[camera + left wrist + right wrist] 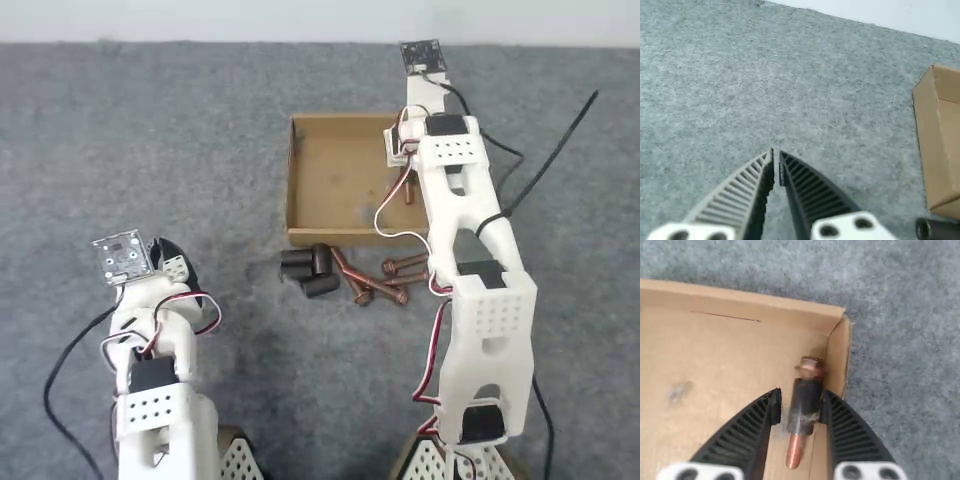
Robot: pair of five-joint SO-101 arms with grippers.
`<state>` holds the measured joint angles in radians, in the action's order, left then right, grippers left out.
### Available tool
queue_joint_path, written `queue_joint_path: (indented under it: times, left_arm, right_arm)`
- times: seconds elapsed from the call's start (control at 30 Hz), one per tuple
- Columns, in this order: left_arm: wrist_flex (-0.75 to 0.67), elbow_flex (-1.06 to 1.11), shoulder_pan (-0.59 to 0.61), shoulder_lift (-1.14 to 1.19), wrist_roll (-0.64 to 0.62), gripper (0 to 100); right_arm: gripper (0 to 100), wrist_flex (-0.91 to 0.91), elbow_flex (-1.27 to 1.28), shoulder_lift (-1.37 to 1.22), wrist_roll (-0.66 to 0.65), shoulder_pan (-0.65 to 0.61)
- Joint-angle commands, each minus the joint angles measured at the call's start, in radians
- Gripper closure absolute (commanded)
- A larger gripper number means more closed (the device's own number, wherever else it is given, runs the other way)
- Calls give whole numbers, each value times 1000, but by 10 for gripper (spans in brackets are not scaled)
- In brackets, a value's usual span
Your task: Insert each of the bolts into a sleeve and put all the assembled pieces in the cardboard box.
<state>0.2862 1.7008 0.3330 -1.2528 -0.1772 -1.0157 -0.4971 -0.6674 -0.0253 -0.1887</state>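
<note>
Bolt-in-sleeve piece inside the cardboard box, right hand spread around it.

The assembled piece (804, 407), a copper bolt through a dark sleeve, lies on the floor of the cardboard box (715, 365), along one side wall and near a corner. The right hand (801, 391) sits over it inside the box with its fingers apart: one is right against the sleeve, the other a slim gap off. Just outside the box's near wall, a cluster of loose sleeves (310, 268) lies on the grey surface (150, 150), with loose bolts (385, 280) beside them. The left hand (776, 152) hangs over bare surface well apart from the box, out past the wall opposite the piece. Its fingers are pressed nearly together and hold nothing.
</note>
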Motion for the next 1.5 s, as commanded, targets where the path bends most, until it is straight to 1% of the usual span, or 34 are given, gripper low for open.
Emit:
queue_joint_path:
  times: [0.0, 0.13, 0.37, 0.6, 0.77, 0.9, 1.07, 1.23, 1.47]
  left_arm:
    - [2, -12, 5, -23, 9, 986]
    - [0, -12, 5, -23, 9, 986]
    - [0, -12, 5, -23, 9, 986]
    - [3, -12, 5, -23, 9, 986]
    - [3, -12, 5, -23, 9, 987]
    - [3, -12, 5, -23, 9, 987]
    - [3, -12, 5, -23, 9, 987]
    - [3, -12, 5, -23, 9, 987]
    - [3, -12, 5, -23, 9, 987]
  right_arm:
    - [894, -73, -106, 71, -18, 13]
    - [894, -208, -146, 145, -18, 10]
    - [894, -507, -147, 312, -11, -18]
    - [894, -768, -146, 389, -17, -67]
    - [894, -782, -121, 423, -18, -76]
    - [894, -780, 15, 499, -18, -85]
    - [892, -777, 227, 624, -18, -145]
    - [890, -777, 374, 693, -20, -220]
    - [890, -728, 450, 707, -26, -318]
